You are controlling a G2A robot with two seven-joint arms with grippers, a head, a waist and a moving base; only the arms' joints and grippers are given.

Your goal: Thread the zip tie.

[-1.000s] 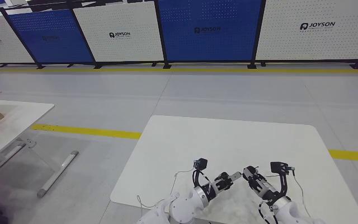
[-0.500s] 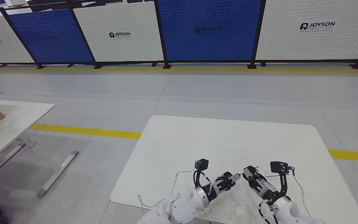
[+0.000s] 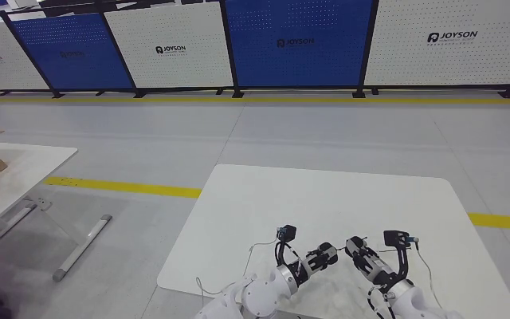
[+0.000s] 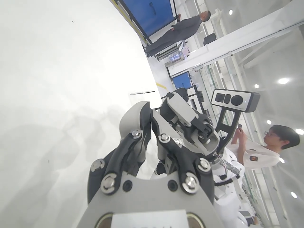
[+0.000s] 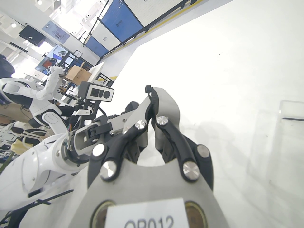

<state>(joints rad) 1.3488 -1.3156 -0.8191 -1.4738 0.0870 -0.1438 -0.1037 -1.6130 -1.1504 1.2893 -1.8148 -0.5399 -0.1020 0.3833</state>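
The left gripper (image 4: 149, 113) is seen with its jaws pressed together; whether anything is pinched between them cannot be told. The right gripper (image 5: 151, 97), facing it closely, is clamped on the zip tie (image 5: 148, 87), whose black head stands just past the jaw tips. No closed loop is seen, so the threading is judged unfinished.

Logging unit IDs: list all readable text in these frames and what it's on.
"OP012", bottom cropped: white label on the right gripper.
"JOYSON": white wall panels and blue panels.
Paper tag on the left gripper: print cropped, unreadable.
Posters in the room behind: too small to read.
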